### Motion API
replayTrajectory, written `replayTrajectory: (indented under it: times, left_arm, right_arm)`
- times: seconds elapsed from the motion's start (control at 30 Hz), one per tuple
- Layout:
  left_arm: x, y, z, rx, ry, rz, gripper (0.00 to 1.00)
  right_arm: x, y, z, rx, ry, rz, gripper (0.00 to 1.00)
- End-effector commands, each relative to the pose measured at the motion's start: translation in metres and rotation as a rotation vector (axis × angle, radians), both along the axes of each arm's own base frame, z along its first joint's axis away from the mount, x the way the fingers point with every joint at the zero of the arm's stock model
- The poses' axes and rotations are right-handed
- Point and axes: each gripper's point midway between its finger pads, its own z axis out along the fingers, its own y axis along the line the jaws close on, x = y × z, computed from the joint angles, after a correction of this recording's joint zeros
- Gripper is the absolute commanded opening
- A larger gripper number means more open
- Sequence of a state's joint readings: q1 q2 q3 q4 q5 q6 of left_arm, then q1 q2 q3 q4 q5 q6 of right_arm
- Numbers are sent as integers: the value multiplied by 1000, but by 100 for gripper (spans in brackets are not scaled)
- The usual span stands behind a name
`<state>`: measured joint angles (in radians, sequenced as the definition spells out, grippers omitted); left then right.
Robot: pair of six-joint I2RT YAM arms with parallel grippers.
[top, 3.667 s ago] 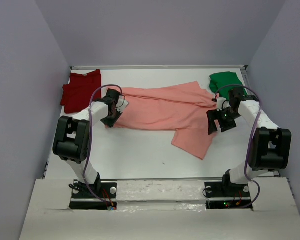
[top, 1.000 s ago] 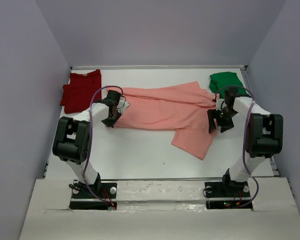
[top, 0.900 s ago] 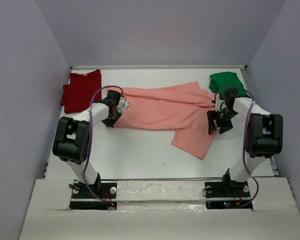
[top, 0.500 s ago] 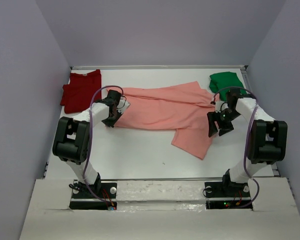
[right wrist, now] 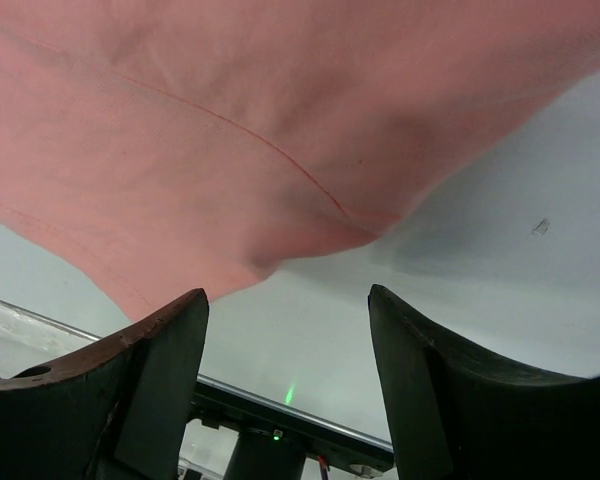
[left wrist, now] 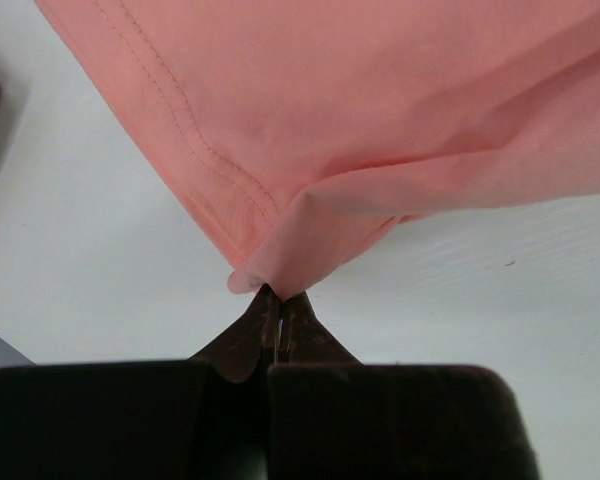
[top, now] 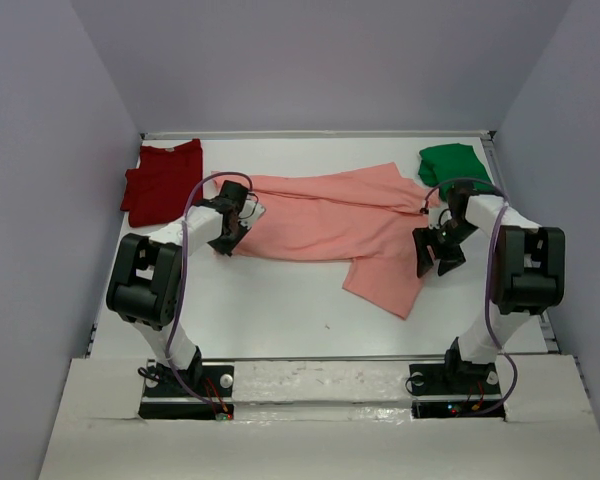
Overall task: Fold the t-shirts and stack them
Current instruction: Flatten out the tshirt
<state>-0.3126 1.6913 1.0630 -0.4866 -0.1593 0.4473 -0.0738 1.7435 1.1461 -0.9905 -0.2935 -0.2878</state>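
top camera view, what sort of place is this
Probably a robot test cell: a white table boxed in by plain walls, left arm and right arm bolted at its near edge, a salmon-pink t-shirt spread between them.

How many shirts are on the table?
3. The salmon-pink shirt lies spread across the middle, the dark red shirt sits in the far left corner, and the green shirt in the far right corner. No other shows, though one could be hidden underneath.
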Motion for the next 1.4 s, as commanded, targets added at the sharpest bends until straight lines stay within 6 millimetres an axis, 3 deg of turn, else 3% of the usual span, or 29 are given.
replayTrajectory:
  times: [0.0, 0.17, 0.27, 0.37, 0.47, 0.83, 1.23, 1.27, 1.33, 1.37]
  left_arm:
    - [0, 2, 14, 3, -32, 0, 0]
    - [2, 2, 15, 7, -33, 1, 0]
    - [4, 2, 17, 5, -38, 4, 0]
    - [5, 1, 19, 6, -41, 3, 0]
    - [7, -2, 20, -6, -44, 4, 0]
    - [5, -9, 23, -3, -51, -14, 0]
    - [9, -7, 26, 12, -66, -7, 0]
    - [10, -7, 26, 11, -68, -5, 0]
    - [9, -7, 26, 14, -64, -5, 0]
    - [9, -7, 26, 13, -64, -3, 0]
  right_arm:
    - [10, -7, -1, -34, -31, -19, 70]
    - [-3, 6, 9, 50, 9, 22, 70]
    - [-25, 11, 17, 94, 94, 66, 69]
    - [-41, 11, 25, 104, 116, 99, 68]
    - [-40, 4, 24, 60, 99, 106, 68]
    - [19, -5, -1, -11, 6, -2, 68]
    - [63, -16, -20, -63, -85, -28, 62]
    - [64, -15, -22, -62, -83, -29, 49]
    - [63, -14, -26, -53, -72, -29, 32]
    - [63, -14, -26, -55, -70, -27, 10]
